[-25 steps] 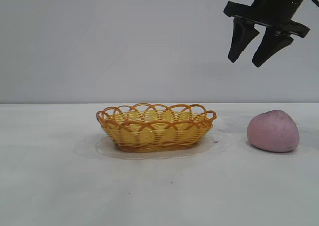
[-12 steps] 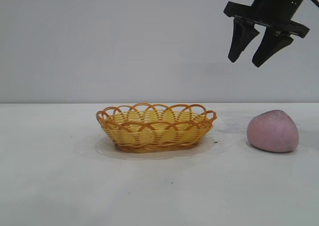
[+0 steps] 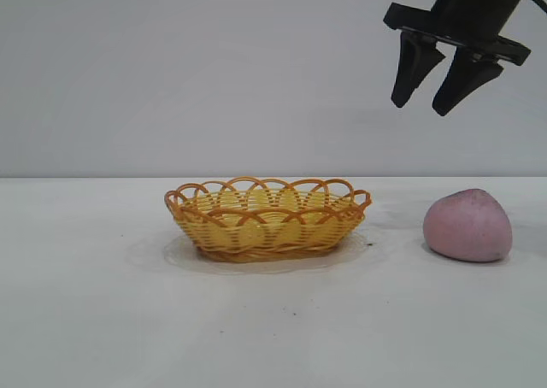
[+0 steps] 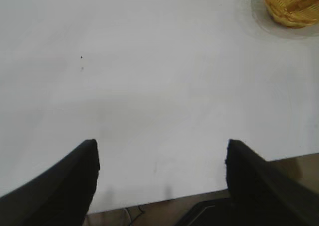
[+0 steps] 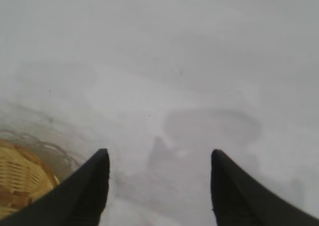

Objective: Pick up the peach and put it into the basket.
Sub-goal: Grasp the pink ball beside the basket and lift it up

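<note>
Nothing has shifted in the exterior view since the earlier frames: my right gripper (image 3: 436, 85) hangs at upper right, half open and empty, high above the peach (image 3: 468, 226) at lower right; the basket (image 3: 267, 218) sits centre. A straight descent could nudge the rounded peach into rolling. Left wrist view: left gripper (image 4: 162, 156) wide open, empty, basket (image 4: 291, 7) at upper right.
</note>
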Controlling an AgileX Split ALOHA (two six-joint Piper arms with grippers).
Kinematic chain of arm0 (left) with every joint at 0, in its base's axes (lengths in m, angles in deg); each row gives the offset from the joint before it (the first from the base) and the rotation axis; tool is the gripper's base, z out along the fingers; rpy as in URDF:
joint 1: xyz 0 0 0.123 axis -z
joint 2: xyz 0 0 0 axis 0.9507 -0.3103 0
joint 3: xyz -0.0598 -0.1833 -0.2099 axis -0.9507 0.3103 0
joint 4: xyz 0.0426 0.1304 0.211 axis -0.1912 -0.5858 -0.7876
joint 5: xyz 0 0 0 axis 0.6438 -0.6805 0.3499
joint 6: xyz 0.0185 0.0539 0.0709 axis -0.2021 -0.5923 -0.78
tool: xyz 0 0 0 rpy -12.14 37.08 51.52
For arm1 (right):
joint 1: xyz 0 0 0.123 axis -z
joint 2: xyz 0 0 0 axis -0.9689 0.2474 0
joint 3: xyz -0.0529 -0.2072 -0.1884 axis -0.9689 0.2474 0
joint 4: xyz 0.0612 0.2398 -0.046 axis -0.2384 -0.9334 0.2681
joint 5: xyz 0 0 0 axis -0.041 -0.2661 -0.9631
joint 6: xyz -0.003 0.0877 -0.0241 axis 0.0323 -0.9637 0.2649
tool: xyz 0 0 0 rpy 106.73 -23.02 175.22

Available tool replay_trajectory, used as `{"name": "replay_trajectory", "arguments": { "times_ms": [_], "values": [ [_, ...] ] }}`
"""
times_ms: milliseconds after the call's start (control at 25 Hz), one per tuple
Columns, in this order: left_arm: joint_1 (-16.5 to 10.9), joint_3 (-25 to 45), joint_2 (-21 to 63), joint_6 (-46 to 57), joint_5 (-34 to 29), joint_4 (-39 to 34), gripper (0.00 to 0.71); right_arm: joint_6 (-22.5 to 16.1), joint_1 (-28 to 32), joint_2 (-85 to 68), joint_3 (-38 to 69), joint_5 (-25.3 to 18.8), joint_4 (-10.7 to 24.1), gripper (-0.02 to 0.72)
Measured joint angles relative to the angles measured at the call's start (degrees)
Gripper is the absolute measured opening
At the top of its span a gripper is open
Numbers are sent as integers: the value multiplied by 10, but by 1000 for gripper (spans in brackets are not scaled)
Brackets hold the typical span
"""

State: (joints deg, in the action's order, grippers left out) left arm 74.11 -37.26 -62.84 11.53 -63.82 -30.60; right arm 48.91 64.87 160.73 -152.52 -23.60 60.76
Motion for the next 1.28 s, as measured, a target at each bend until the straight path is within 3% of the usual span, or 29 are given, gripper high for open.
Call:
{"name": "replay_trajectory", "arguments": {
  "times_ms": [240,800,1280],
  "values": [
    [0,9,80,-1,2,-3,523,0,0,0,0,-6,0,374],
    [0,9,87,7,3,-4,523,0,0,-29,0,-28,14,374],
    [0,9,87,7,3,-4,523,0,0,-66,-23,-265,91,374]
  ]
}}
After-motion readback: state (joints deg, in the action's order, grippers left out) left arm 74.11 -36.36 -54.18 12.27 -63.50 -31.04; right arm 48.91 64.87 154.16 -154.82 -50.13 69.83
